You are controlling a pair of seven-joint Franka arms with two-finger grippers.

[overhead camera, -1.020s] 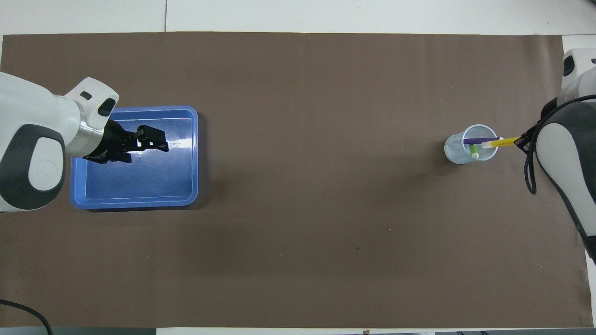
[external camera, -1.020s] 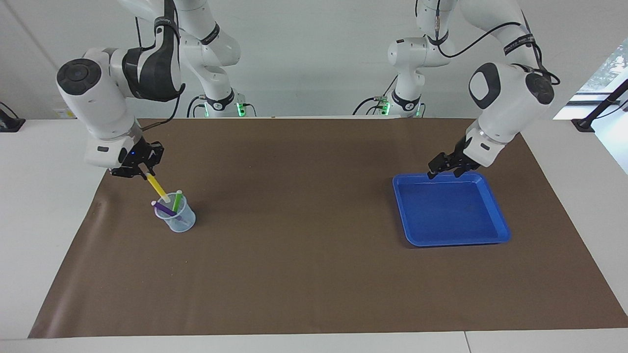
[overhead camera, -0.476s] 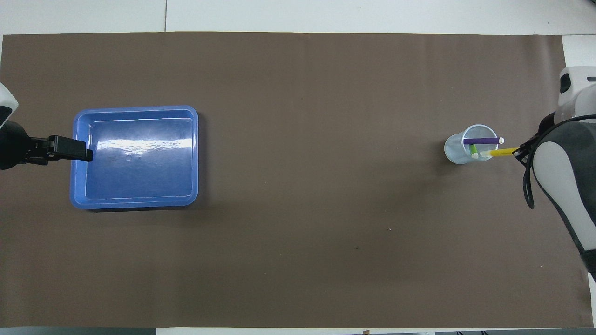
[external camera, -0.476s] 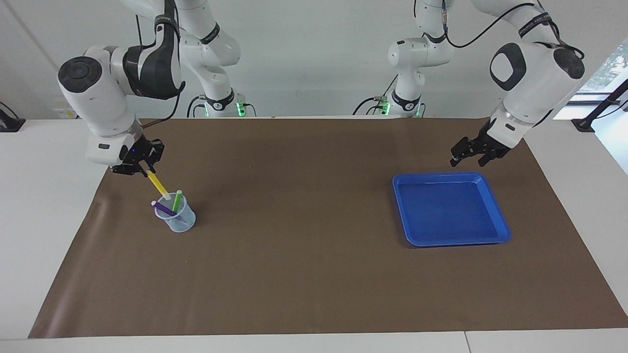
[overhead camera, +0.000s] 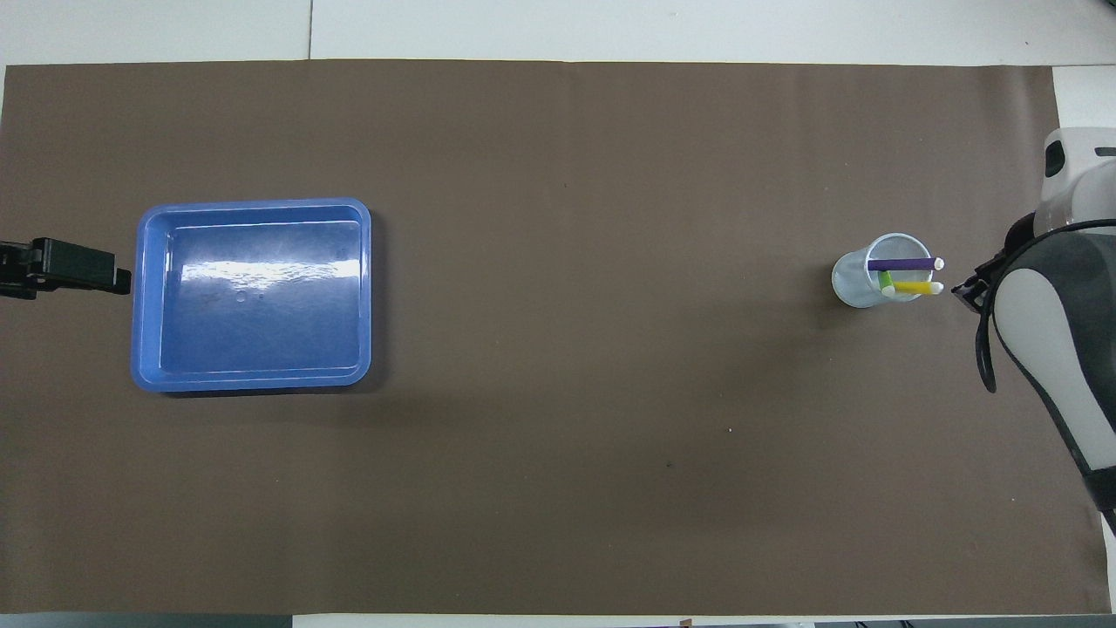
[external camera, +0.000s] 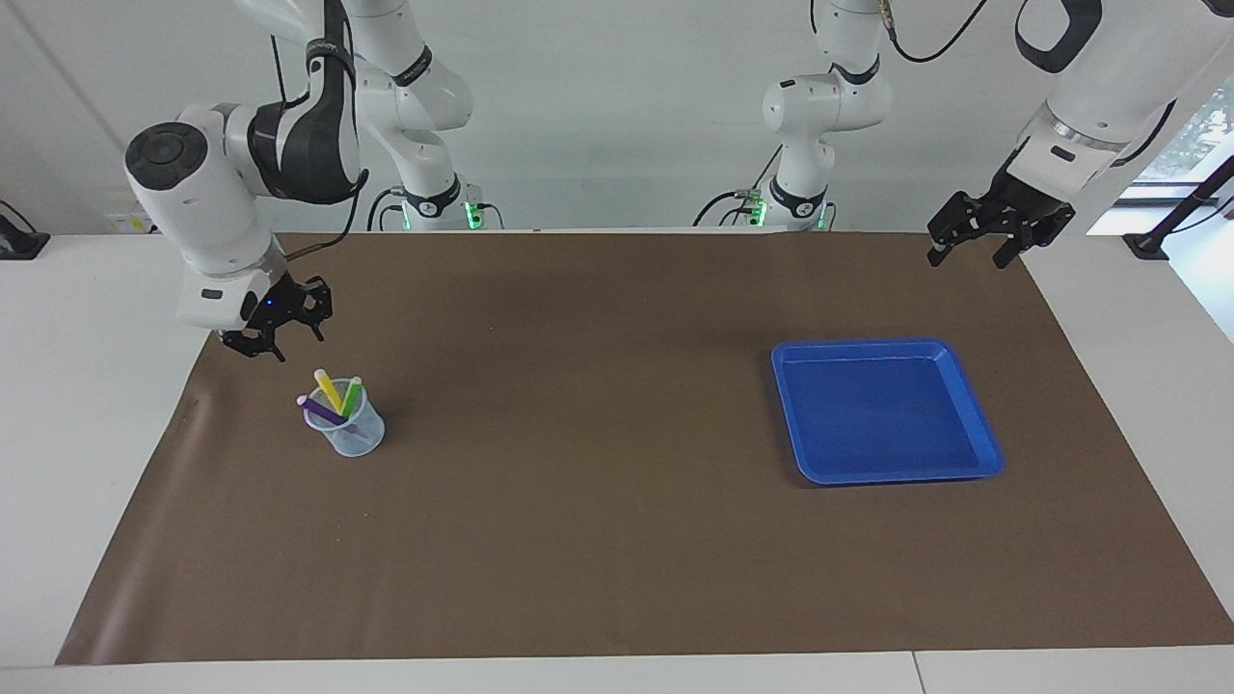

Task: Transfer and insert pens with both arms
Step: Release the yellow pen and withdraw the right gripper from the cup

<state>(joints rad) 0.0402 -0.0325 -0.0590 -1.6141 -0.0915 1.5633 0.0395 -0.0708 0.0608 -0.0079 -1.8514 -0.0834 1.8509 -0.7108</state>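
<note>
The yellow pen point(external camera: 328, 387) now stands loose in the clear cup point(external camera: 353, 431), tilted, its pale cap end up and leaning toward the robots; a second ago my right tool point(external camera: 286, 337) still clamped its upper end, and now the pen has dropped deeper into the cup and nothing touches it. The green pen point(external camera: 349, 395) and the purple pen point(external camera: 320, 411) lean in the same cup beside it, where they were before. The cup sits on the brown mat point(external camera: 598, 540) toward my right arm's end of the surface.

My right tool has let go: its fingers stand apart and empty, hanging just above and clear of the pen tops, over the mat to the right of the cup. Nothing lies between it and the pens.

My left tool point(external camera: 976, 237) has pulled up and away from the blue tray point(external camera: 974, 410), over which it hovered a second ago; it now hangs over the mat's edge at my left arm's end, fingers spread wide and empty. The tray holds nothing and has not shifted.
</note>
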